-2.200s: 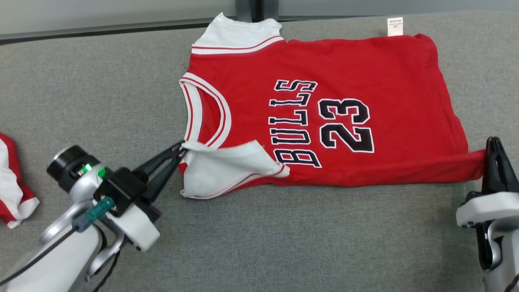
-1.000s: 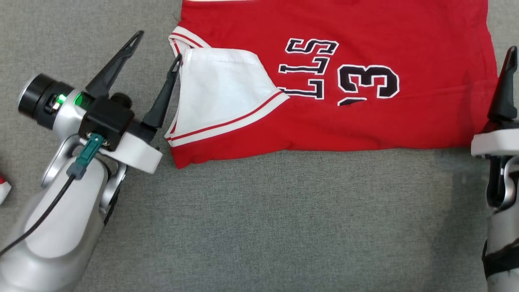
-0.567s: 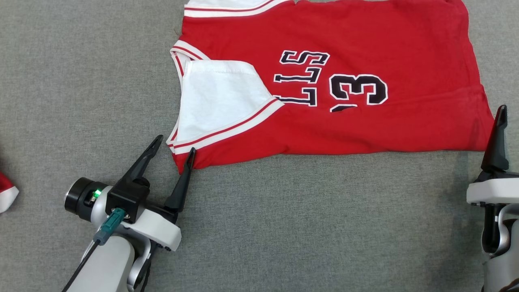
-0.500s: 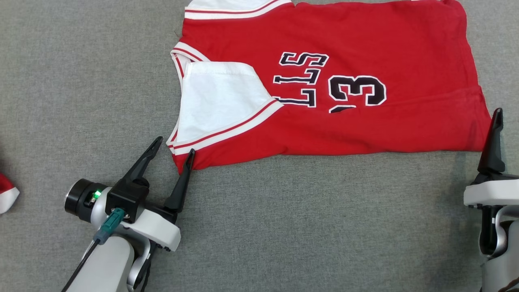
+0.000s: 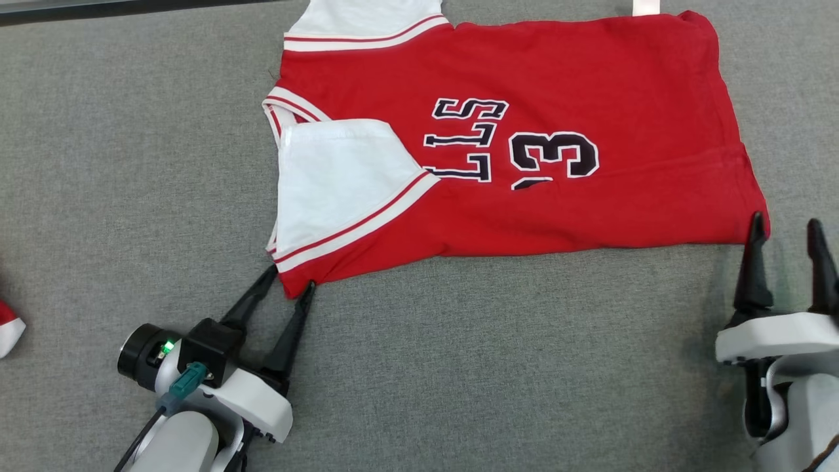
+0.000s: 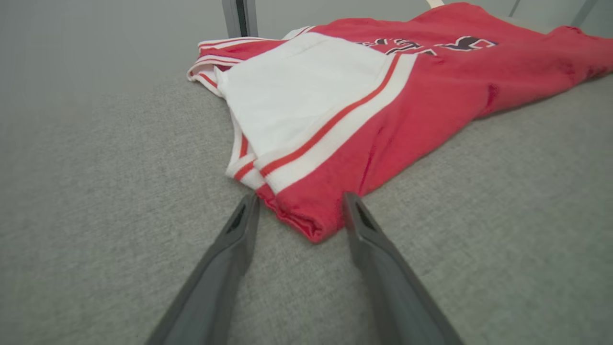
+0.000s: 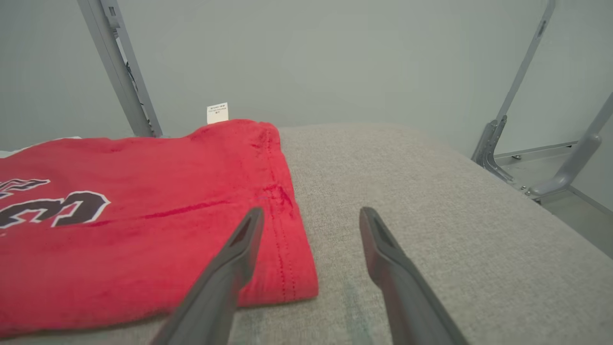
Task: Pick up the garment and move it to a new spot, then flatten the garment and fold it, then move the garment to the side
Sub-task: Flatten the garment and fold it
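Since the earlier frame your left gripper (image 5: 290, 278) has slid in, and its spread jaws now straddle the jersey's (image 5: 524, 78) corner at 7 o'clock. Your right gripper (image 5: 786, 221) has opened, jaws apart and empty, at the hem corner at 4 o'clock. The jersey lies flat on the grey surface (image 5: 459, 367), toward 12, with its near edge already folded up. You look to be mid-fold, so next close on both near corners and lift them together toward 12. The jersey's long axis runs 9 to 3, collar pointing to 9 and hem to 3.
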